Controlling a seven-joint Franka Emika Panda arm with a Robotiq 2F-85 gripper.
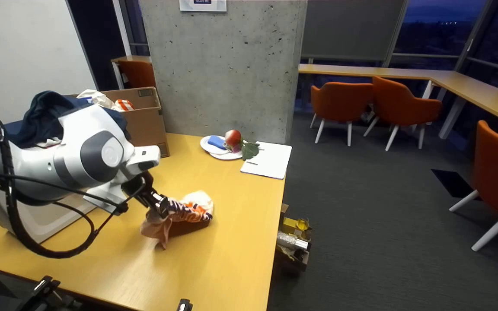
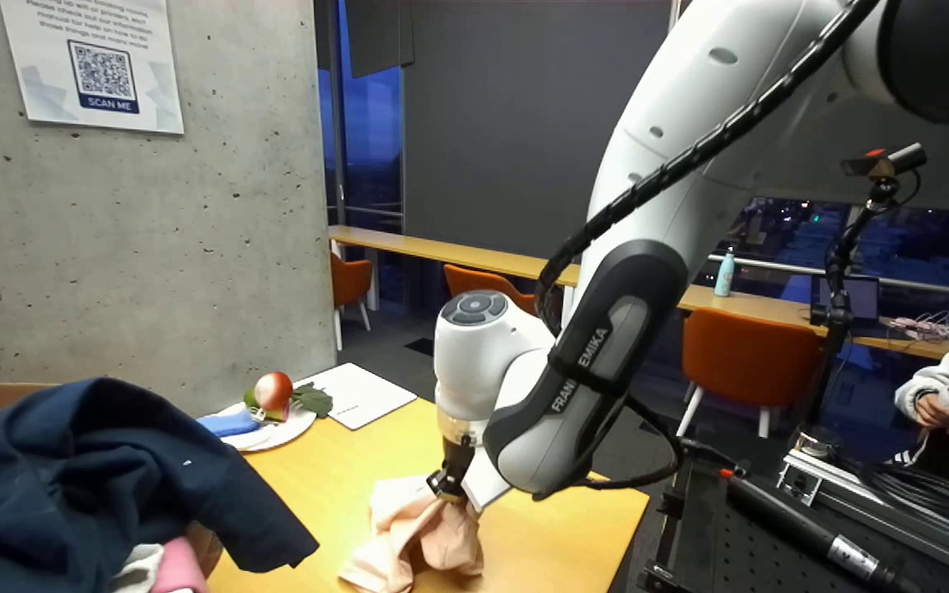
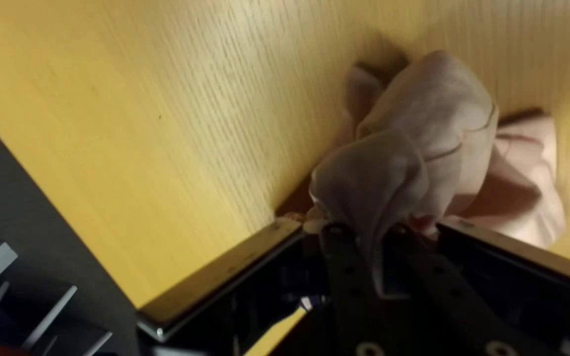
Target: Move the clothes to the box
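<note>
The gripper (image 3: pixel 368 236) pinches a fold of the peach printed garment (image 1: pixel 192 211), outside the white bin (image 1: pixel 50 219). It should be soft, light and floppy: best grabbed by a fat bunch.

I note a concrete pillar (image 1: pixel 223 73) in both exterior views, unpainted, its face pitted with small holes; a printed notice (image 2: pixel 95 66) on it reads SCAN ME. A plain white wall (image 1: pixel 37 47) shows in an exterior view. The floor (image 1: pixel 352 207) is dark grey. Orange chairs (image 1: pixel 339 101) on pale legs stand at and near a wood-toned window counter (image 1: pixel 469 88). Dark grey panels (image 1: pixel 348 30) hang beside windows (image 1: pixel 430 39) showing dim blue-violet sky. The bench (image 1: pixel 231 263) before me is yellowish wood, carrying a pale sheen of light.
</note>
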